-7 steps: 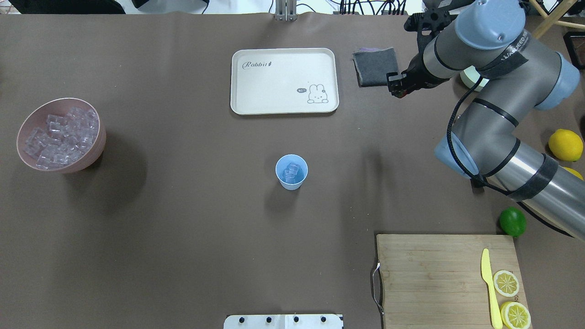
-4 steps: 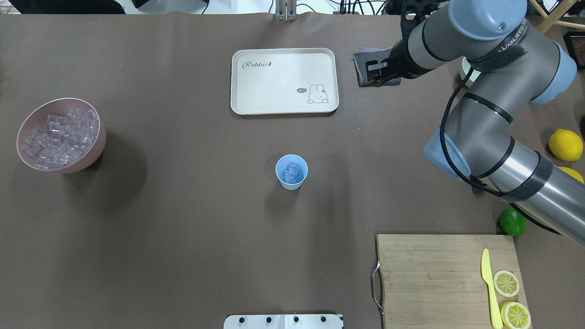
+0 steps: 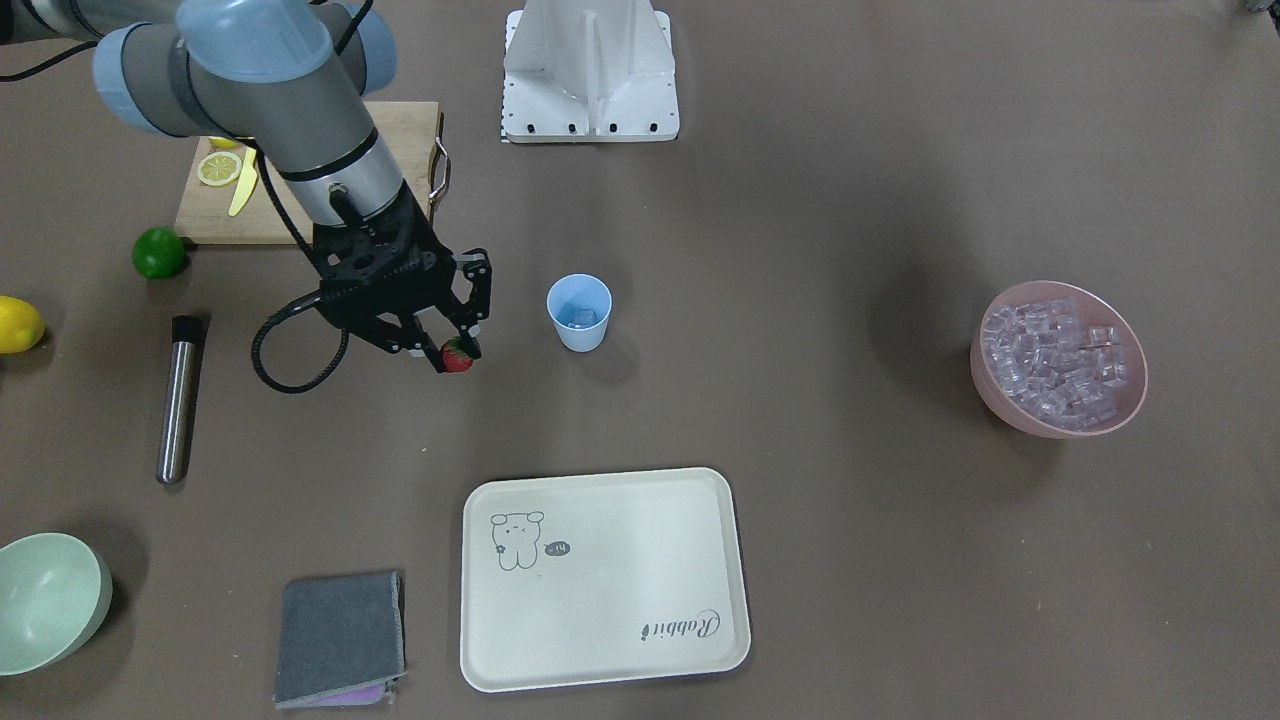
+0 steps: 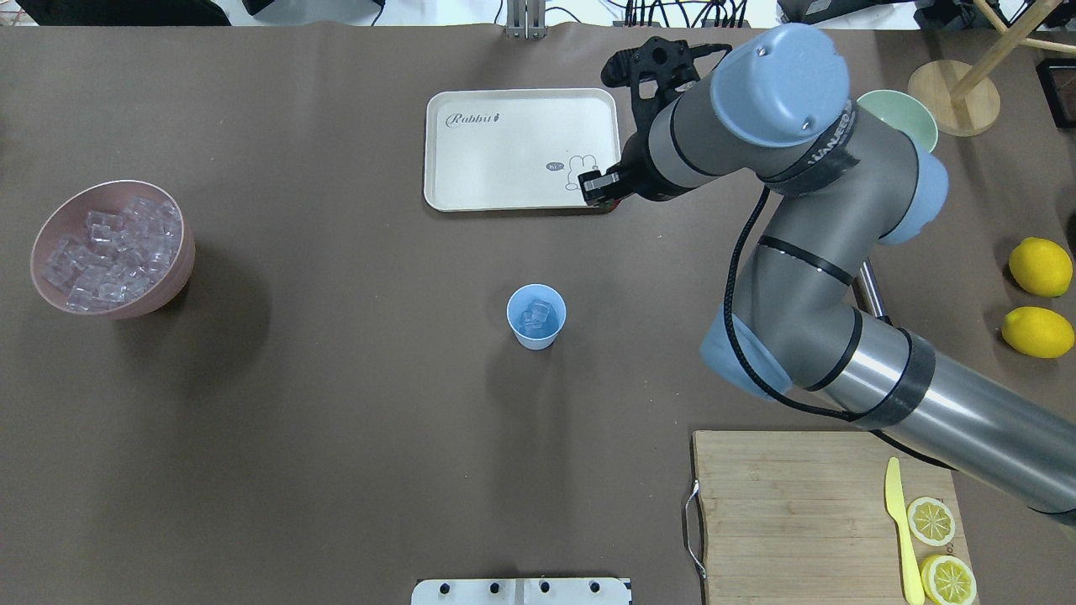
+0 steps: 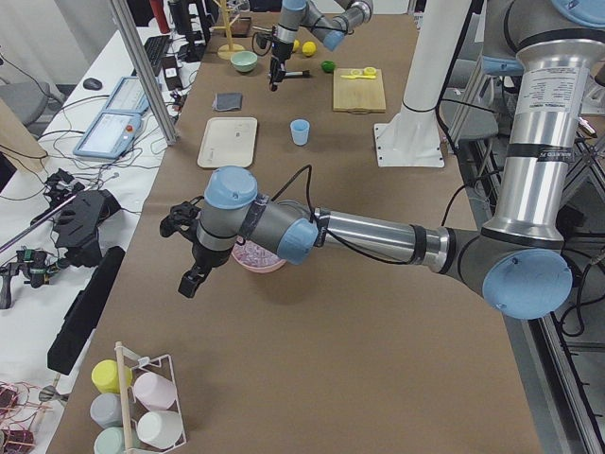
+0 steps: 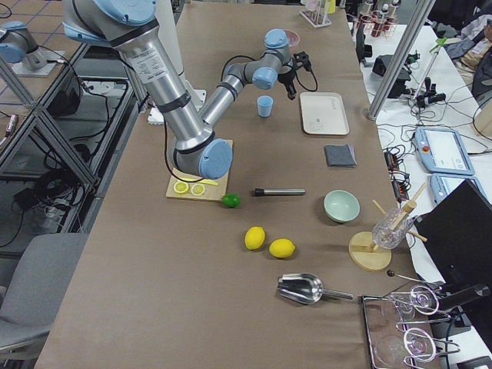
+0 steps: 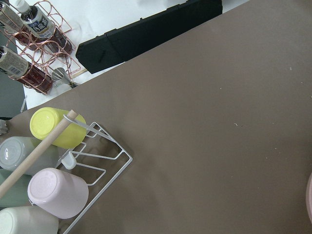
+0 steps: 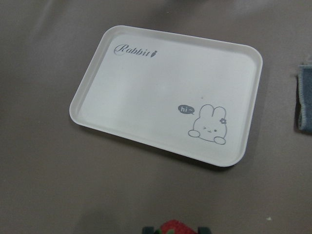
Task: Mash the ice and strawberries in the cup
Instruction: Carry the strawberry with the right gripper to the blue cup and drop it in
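Observation:
The light blue cup point(image 4: 536, 317) stands at mid-table with a few ice cubes point(image 4: 538, 316) inside; it also shows in the front view point(image 3: 579, 312). My right gripper point(image 3: 457, 352) is shut on a small red strawberry point(image 3: 458, 356) and holds it above the table, beside the cup and apart from it. From overhead the right gripper point(image 4: 598, 186) hangs over the tray's corner. The strawberry's top point(image 8: 178, 227) shows at the bottom of the right wrist view. A pink bowl point(image 4: 181, 269) heaped with ice point(image 4: 109, 248) sits far left. My left gripper point(image 5: 189, 280) hovers beside that bowl; I cannot tell its state.
A cream rabbit tray point(image 4: 521, 101) lies beyond the cup. A steel muddler point(image 3: 180, 398), grey cloth point(image 3: 340, 637), pale green bowl point(image 3: 50, 600), lime point(image 3: 159, 252) and lemons point(image 4: 1041, 266) lie on the right arm's side. A cutting board point(image 4: 799, 504) holds a knife and lemon slices. A cup rack point(image 7: 102, 165) stands under the left wrist.
My right arm has swung left from over the grey cloth to the tray's near right corner, toward the cup. The cup and ice bowl have not moved.

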{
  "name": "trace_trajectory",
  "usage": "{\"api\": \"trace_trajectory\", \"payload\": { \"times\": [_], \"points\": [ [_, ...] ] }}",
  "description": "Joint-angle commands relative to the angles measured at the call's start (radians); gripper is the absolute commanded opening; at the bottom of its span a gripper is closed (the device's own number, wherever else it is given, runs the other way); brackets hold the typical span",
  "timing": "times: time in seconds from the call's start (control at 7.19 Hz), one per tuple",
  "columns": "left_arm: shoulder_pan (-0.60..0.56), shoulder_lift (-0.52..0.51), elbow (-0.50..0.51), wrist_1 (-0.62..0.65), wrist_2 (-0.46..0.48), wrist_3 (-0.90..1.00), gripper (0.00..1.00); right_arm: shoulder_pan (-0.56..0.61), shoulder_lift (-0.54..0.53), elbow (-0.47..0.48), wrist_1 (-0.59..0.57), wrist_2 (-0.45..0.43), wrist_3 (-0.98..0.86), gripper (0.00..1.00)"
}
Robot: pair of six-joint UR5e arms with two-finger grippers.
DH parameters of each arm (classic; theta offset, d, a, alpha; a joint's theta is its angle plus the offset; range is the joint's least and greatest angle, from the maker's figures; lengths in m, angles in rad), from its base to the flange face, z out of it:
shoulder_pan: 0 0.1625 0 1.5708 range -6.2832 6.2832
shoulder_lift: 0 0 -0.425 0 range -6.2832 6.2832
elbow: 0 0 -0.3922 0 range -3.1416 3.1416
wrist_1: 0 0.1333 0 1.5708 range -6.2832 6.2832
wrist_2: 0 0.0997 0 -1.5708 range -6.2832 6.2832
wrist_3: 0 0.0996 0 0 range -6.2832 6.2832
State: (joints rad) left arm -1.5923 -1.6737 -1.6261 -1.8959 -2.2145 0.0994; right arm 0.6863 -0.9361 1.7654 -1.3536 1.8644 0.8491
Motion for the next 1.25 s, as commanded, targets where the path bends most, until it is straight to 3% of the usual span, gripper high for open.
{"api": "trace_trajectory", "payload": {
  "times": [0.0,0.28,0.97,1.11],
  "points": [
    [0.000,0.000,0.003,0.000,-0.001,0.000,0.97,-0.095,0.026,0.003,0.001,-0.057,0.007,0.00],
    [0.000,0.014,0.009,-0.003,-0.001,0.005,0.97,-0.177,0.020,-0.003,0.001,-0.123,0.010,0.00],
    [0.000,0.022,0.015,-0.018,-0.001,0.008,0.97,-0.200,0.017,-0.017,0.001,-0.128,-0.002,0.00],
    [0.000,0.023,0.012,-0.020,-0.001,0.008,0.97,-0.200,0.019,-0.027,0.005,-0.128,-0.001,0.06]
  ]
}}
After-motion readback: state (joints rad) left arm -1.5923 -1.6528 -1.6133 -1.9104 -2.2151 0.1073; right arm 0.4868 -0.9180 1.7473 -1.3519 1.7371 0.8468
